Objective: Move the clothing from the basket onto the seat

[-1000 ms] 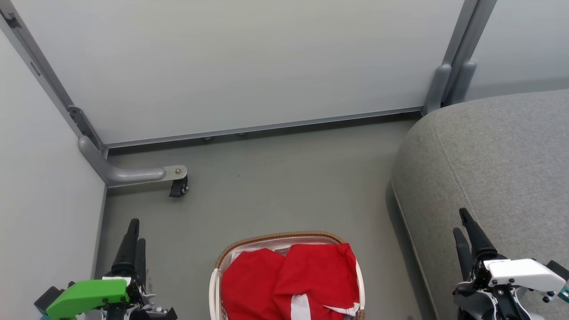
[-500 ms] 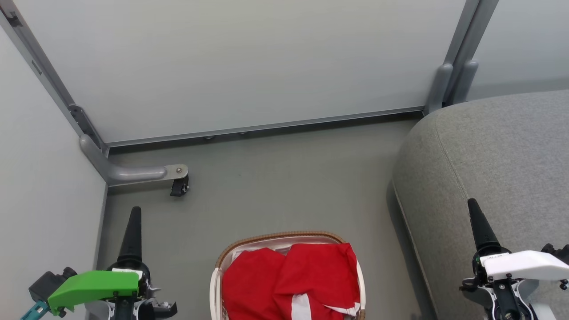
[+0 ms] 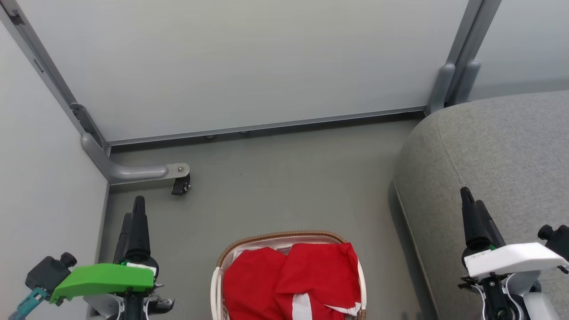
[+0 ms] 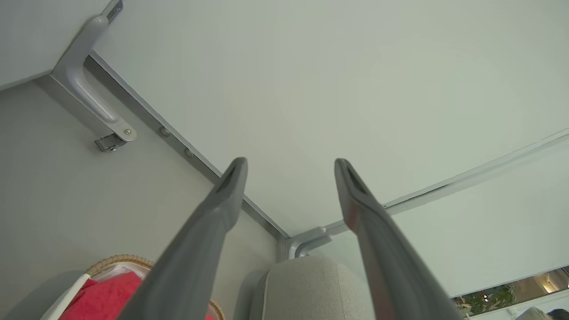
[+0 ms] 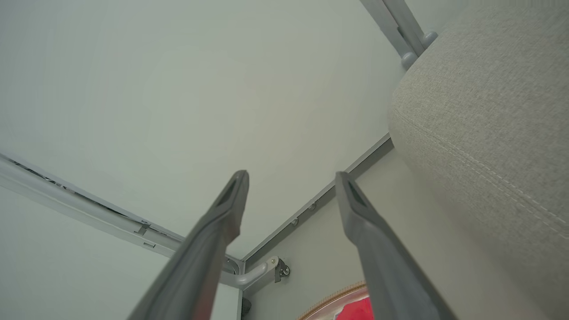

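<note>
Crumpled red clothing (image 3: 289,280), one piece white-striped, fills the basket (image 3: 280,235); left pincer (image 3: 134,207) and right pincer (image 3: 471,197) spread, holding nothing.

We are looking down at basket (image 3: 284,234) sitting on floor (image 3: 284,178) right before us, clothing (image 3: 289,284) lying in it. Seat (image 3: 502,146) standing right of basket, near but apart. Wall panel (image 3: 249,66) running behind both. Caster (image 3: 180,186) resting behind-left of basket, well apart. Left gripper (image 3: 133,208) hanging left of basket, right gripper (image 3: 471,198) showing against seat.
</note>
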Tool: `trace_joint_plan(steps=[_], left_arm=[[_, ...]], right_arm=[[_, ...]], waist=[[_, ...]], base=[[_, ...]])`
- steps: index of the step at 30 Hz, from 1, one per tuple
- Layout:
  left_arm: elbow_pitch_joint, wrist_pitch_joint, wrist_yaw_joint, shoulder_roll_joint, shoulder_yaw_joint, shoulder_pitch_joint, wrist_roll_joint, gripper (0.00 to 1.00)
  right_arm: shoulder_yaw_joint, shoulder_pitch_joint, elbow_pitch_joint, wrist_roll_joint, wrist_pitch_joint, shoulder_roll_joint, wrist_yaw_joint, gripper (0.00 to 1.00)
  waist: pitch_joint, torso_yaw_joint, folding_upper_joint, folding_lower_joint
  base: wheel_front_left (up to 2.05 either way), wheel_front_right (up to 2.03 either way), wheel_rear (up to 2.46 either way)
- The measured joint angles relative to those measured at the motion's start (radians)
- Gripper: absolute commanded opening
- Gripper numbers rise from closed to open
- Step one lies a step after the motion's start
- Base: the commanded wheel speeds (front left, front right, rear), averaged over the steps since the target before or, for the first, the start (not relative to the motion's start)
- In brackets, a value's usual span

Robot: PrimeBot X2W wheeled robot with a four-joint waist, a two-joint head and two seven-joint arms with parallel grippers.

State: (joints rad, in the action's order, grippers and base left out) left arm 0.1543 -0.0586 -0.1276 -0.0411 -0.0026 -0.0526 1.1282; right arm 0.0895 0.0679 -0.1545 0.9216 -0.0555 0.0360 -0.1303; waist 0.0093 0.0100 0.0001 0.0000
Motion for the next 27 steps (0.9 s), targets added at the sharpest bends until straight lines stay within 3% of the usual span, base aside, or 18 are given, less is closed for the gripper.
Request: trace_joint_plan(steps=[19, 27], left_arm=[[0.008, -0.059, 0.000, -0.001, -0.031, 0.023, -0.394, 1.00], [0.030, -0.081, 0.001, -0.002, -0.045, 0.032, -0.512, 1.00]], right_arm=[[-0.028, -0.019, 0.005, -0.333, -0.062, 0.003, 0.000, 1.00], [-0.033, -0.021, -0.007, -0.439, -0.084, 0.004, 0.000, 1.00]], waist=[[0.001, 0.006, 0.0000, 0.0000], [0.001, 0.008, 0.0000, 0.0000]], base=[[0.00, 0.00, 0.00], [0.00, 0.00, 0.00]])
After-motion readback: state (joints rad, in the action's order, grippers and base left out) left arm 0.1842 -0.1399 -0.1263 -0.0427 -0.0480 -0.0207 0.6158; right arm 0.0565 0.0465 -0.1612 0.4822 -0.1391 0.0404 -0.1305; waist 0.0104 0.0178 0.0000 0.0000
